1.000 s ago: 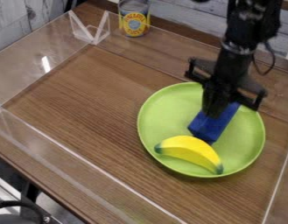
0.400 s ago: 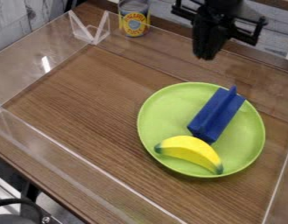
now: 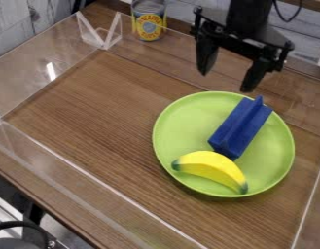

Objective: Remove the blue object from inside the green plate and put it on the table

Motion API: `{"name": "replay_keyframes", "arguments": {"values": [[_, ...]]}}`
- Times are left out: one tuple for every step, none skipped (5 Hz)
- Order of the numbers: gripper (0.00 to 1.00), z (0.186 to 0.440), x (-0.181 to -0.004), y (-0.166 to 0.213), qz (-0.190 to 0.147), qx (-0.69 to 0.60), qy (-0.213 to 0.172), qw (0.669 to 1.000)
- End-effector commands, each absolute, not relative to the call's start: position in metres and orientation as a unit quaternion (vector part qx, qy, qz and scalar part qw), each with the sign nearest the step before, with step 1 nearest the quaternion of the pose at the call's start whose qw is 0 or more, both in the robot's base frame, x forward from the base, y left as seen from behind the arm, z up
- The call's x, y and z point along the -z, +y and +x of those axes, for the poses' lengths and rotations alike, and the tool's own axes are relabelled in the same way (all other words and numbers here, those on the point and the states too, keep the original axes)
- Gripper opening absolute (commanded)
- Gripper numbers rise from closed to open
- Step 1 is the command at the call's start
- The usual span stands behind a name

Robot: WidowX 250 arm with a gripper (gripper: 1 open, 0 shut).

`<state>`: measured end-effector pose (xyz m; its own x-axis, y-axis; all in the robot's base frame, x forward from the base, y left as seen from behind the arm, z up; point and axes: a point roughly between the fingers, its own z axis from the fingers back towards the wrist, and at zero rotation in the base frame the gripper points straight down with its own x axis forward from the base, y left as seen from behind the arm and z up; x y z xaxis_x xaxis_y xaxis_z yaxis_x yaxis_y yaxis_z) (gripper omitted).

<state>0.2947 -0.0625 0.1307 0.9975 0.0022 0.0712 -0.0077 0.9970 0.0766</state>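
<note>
My claw [image 3: 229, 70], fingers spread, hangs above the far rim of the green plate [image 3: 173, 124]; inside the plate, the blue block [image 3: 240, 128] lies beside the banana [image 3: 212, 169].

Clear side walls [image 3: 32, 146] (slightly shiny)

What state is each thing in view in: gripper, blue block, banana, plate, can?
gripper: open, holding nothing, above the plate's far edge
blue block: lying inside the plate, not yet removed
banana: lying inside the plate, beside the block
green plate: upright on the table, block and banana in it
can: standing upright
</note>
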Motion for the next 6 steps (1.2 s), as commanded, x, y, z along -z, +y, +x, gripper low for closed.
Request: {"name": "replay_keyframes", "arguments": {"values": [[1.0, 0.295, -0.142, -0.071, 0.028, 0.008, -0.072, 0.997], [1.0, 0.296, -0.136, -0.079, 0.025, 0.013, -0.076, 0.997], [1.0, 0.296, -0.127, -0.082, 0.023, 0.016, -0.074, 0.997], [1.0, 0.297, -0.118, -0.085, 0.022, 0.019, -0.073, 0.997], [1.0, 0.297, -0.111, -0.086, 0.02, 0.019, -0.071, 0.997], [1.0, 0.297, -0.103, -0.086, 0.017, 0.018, -0.07, 0.997]]}}
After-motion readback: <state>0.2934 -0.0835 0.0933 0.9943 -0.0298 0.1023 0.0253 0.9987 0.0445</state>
